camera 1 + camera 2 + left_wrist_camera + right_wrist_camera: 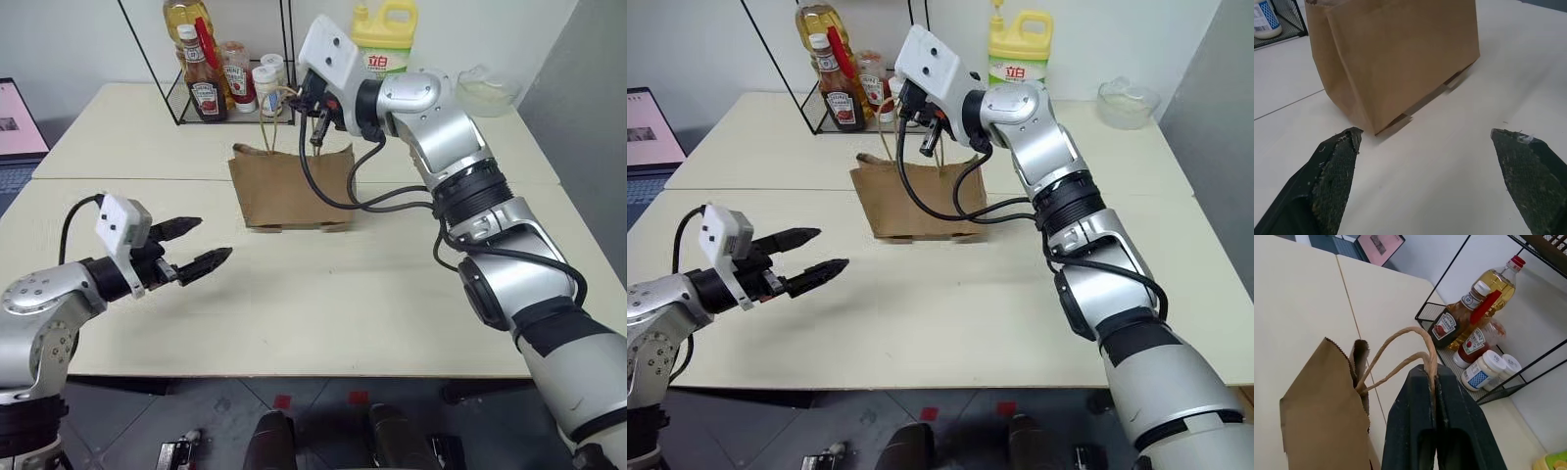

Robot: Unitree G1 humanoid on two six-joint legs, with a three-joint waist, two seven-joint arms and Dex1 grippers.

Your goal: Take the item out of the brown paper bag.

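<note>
The table (323, 313) is pale and wide, with a seam running across it behind the bag. The bag (291, 188) stands upright near the middle, its mouth open at the top and its cord handles (1400, 352) drawn upward. At 11 o'clock from the bag, at the table's far edge, a black wire rack (211, 98) holds an oil bottle (186, 20), two ketchup bottles (203, 83) and small white jars (265, 86). A yellow jug (385, 37) stands at 1 o'clock from the bag, and a clear bowl (487, 90) lies further right. A laptop (15, 127) sits at the far left edge.

The right claw (1436, 382) hangs directly above the bag's mouth, at 12 o'clock from it, its two fingers pressed tight together on the tops of the handles, which loop down from the fingertips to the bag's rim.

The left claw (201, 245) hovers above the table at 8 o'clock from the bag, well apart from it, fingers spread wide and empty, pointing toward the bag's lower front corner.

The bottle cannot be seen; whether it lies inside the bag cannot be told.
</note>
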